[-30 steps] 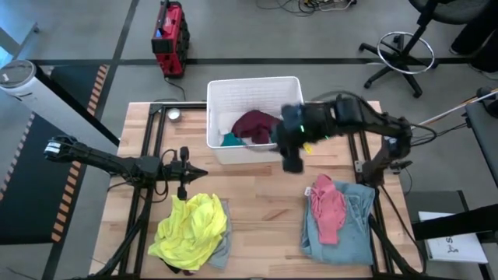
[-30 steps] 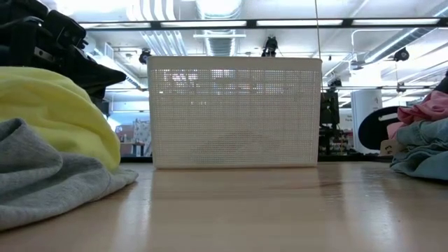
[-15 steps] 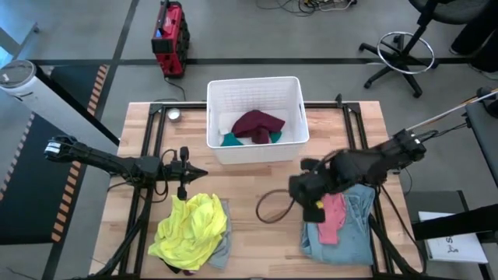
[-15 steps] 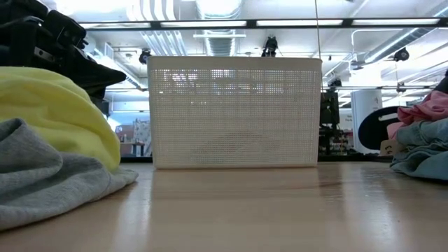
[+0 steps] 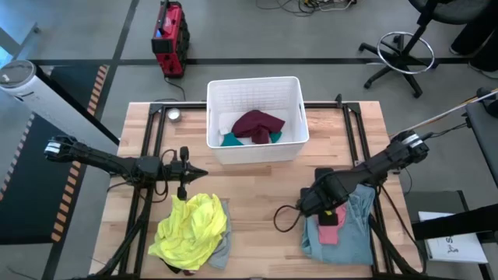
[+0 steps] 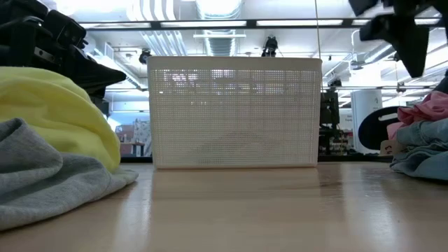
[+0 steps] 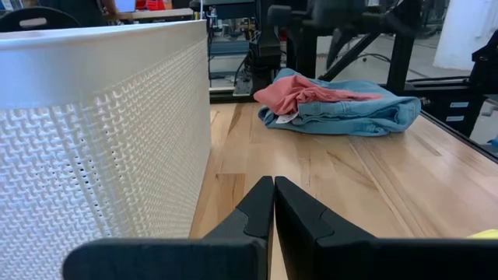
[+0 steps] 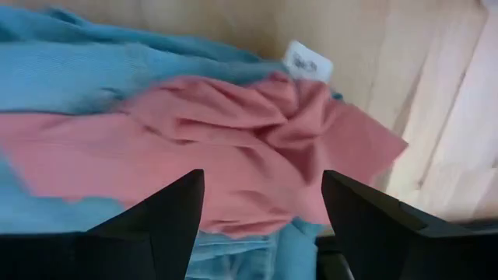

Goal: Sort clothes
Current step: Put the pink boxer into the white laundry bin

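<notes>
High view: with the white basket (image 5: 255, 117) as landmark, the yellow top (image 5: 191, 228) is seen well to its front-left on the counter (image 5: 257, 194), over a grey piece (image 5: 220, 250). The left pincer (image 5: 204, 172), fingers pressed shut on nothing, is held between that heap and the basket's front-left corner. Inside the basket a maroon piece (image 5: 259, 124) is laid over a teal one (image 5: 230, 140). To the basket's front-right, the right pincer (image 8: 261, 206) is spread open just above the pink piece (image 8: 233, 148), which is piled on the jeans (image 5: 354, 233).
</notes>
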